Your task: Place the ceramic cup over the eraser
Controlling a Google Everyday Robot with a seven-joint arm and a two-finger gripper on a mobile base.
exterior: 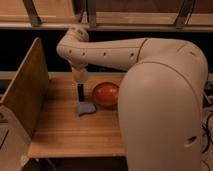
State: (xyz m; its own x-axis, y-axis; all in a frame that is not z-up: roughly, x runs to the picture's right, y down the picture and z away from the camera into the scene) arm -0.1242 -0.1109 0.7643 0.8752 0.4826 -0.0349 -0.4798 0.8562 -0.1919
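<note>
The single camera view looks down on a pale wooden table (65,131) with an upright wooden panel (22,92) along its left edge. The robot's white arm (110,50) reaches in from the right and bends down over the far part of the table. At its end the gripper (78,71) points down, clenched on the small cream-white tapered ceramic cup (80,77). The cup hangs clear of the table, so it reads as held, not set down.

Right beneath the cup lies the narrow black rectangular eraser (80,93), flat on the table. Whether the cup's lower edge is above the eraser's top or meeting it, I cannot tell. A flat light-blue curved piece (86,108) lies just in front of the eraser's near end, and a round orange-red bowl (106,94) sits just beside it on the right.

The step in hand appears to be moving the cup level over the table. To lower it well, the cup's mouth should stay centred on the eraser and come straight down. Any sideways drift could catch the rim on the block's top and push so slim a piece aside. The grip should let go only once the rim rests on the wood. The rim must also clear the blue piece, or the cup may settle tilted.
</note>
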